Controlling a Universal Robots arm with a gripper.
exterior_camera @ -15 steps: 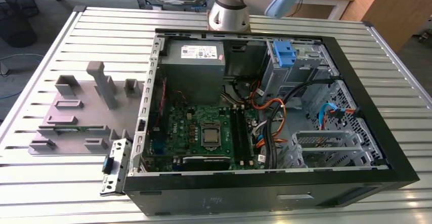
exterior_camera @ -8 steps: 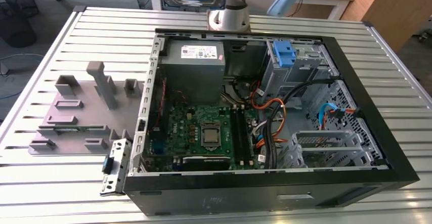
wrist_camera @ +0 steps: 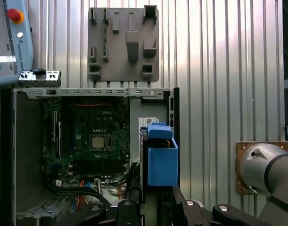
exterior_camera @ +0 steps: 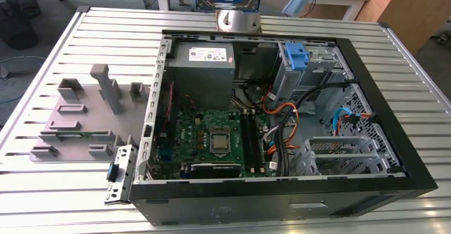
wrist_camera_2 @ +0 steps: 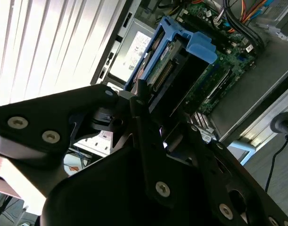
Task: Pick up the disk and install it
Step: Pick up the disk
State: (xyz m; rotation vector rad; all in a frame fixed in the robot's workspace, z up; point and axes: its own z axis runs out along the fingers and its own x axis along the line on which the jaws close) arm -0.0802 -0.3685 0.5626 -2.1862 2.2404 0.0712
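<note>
Slatted aluminium table point(exterior_camera: 63, 202) carries 1 black tower case point(exterior_camera: 268, 206), lying with its open side up. On the exterior view's left of the case sits a grey fixture plate point(exterior_camera: 77, 123) with moulded holders. Inside the case are the green motherboard point(exterior_camera: 211, 139), the grey power-supply box point(exterior_camera: 203, 59) and a drive cage with 1 blue latch tab point(exterior_camera: 297, 58). The disk point(wrist_camera: 161, 160), in its blue carrier, hangs aloft over the case near the power-supply box — the gripper point(wrist_camera: 157, 205) has its jaws pinching it.
</note>
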